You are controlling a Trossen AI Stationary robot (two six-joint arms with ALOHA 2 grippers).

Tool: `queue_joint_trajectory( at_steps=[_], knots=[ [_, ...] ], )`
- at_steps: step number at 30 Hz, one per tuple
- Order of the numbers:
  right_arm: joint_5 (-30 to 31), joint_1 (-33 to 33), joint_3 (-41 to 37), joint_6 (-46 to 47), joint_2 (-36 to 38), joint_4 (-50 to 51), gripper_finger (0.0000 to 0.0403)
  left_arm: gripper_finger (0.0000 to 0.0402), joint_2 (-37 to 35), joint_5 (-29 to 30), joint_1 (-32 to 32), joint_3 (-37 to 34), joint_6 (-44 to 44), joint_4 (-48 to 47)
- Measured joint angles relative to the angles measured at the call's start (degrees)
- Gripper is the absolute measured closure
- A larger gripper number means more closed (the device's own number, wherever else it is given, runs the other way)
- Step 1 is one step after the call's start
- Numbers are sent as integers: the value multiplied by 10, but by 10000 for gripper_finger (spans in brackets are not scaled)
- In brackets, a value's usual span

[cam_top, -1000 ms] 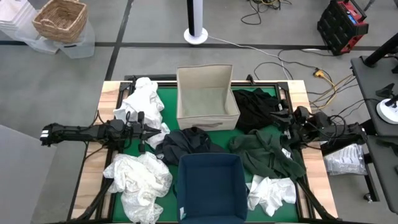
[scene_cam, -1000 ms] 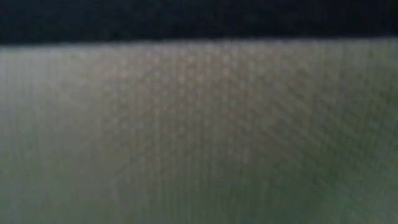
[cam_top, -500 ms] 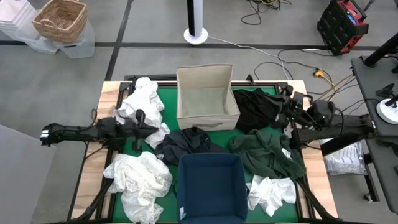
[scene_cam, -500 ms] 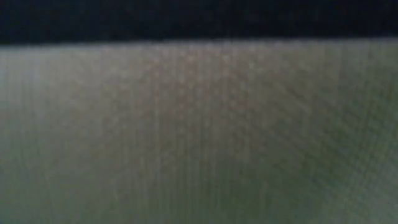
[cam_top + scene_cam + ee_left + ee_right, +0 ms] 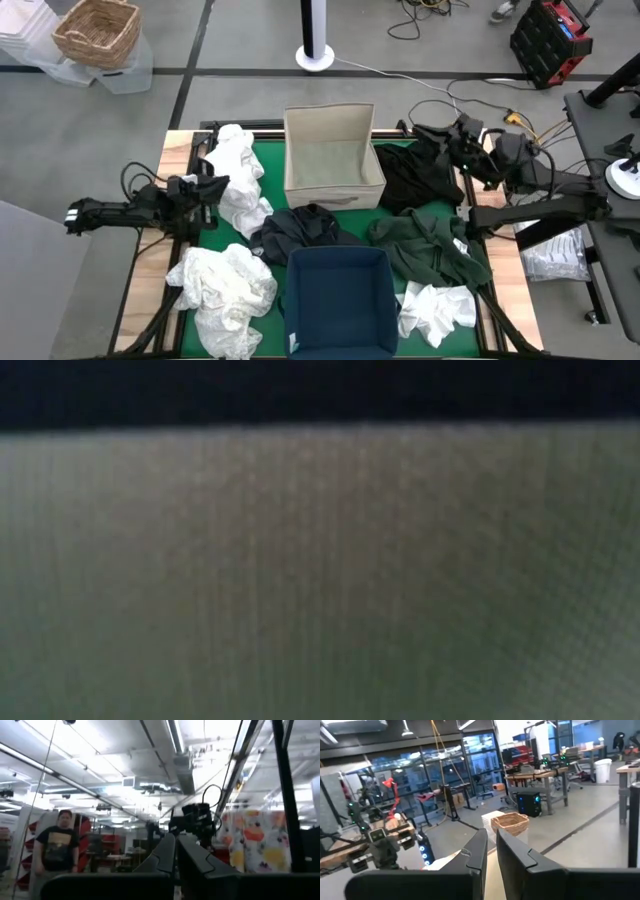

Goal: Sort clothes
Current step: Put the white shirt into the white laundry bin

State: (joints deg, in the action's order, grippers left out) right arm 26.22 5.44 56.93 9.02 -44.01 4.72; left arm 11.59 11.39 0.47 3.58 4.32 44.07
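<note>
Green felt covers the middle of the worktop [image 5: 258,159], and pale wood shows along its two side edges. Around it is a grey concrete floor with cables, a white pole base [image 5: 315,55] and a woven wicker basket [image 5: 97,30] at the far left. The clothes lie in soft, crumpled heaps: a white garment [image 5: 235,165] at the far left, a second white heap [image 5: 222,285] at the near left, a black garment [image 5: 300,230] in the middle, another black one [image 5: 405,175] at the far right, a dark olive green garment [image 5: 425,240] beside it and a small white piece [image 5: 437,310] at the near right. A stiff, square beige fabric box [image 5: 331,155] stands open at the far middle; a navy blue fabric bin [image 5: 337,300] stands at the near edge.

The left tool [image 5: 175,851] is lifted by the left edge, its fingers clenched on nothing. The right tool [image 5: 491,851] is raised over the far right corner, fingers likewise closed and empty. The low view gives only a grey blur.
</note>
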Motion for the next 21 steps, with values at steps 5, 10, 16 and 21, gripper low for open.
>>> queue_joint_trajectory(
  at_steps=[5,10,16,21],
  knots=[
    [0,10,106,5,-72,62,369,402,8,-15,-1,57,-80,0],
    [-1,13,216,34,-146,171,369,402,21,-14,0,120,-39,-62],
    [-11,12,340,46,-216,315,369,402,51,-14,0,204,-47,-230],
    [-11,12,414,46,-253,394,369,402,97,-14,0,276,-68,-282]
  ],
)
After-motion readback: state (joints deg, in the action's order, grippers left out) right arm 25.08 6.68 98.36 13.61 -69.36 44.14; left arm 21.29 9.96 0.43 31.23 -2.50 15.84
